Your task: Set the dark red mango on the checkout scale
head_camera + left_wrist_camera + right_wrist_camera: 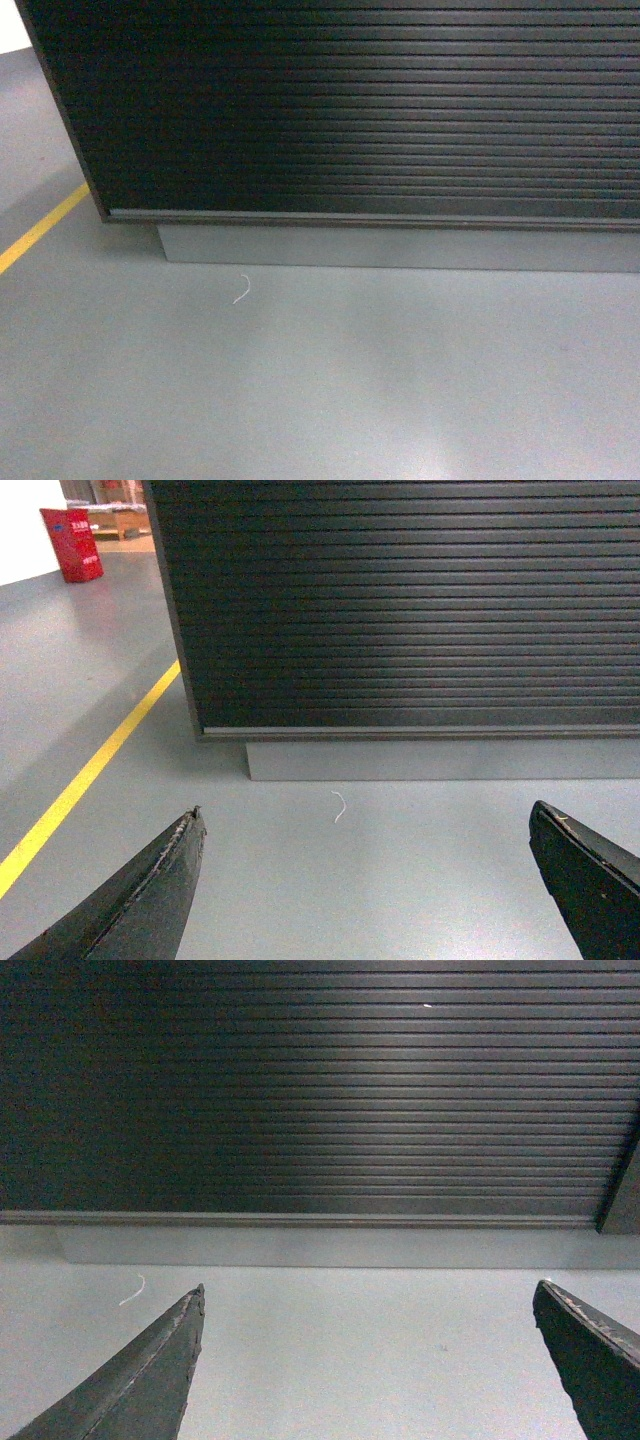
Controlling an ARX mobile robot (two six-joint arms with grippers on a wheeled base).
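We see only one of the task's things, the checkout (360, 100), and of it only the lower front: a dark brown-black panel of close horizontal slats, closed below by a plain dark strip and standing on a recessed grey plinth (400, 248) that rests on the grey floor. Its left corner edge shows in the head view and the left wrist view (400, 600), while the right wrist view (300, 1090) faces the slats square on, up to a right-hand edge. We cannot see its top from any view, nor the dark red mango or the scale.
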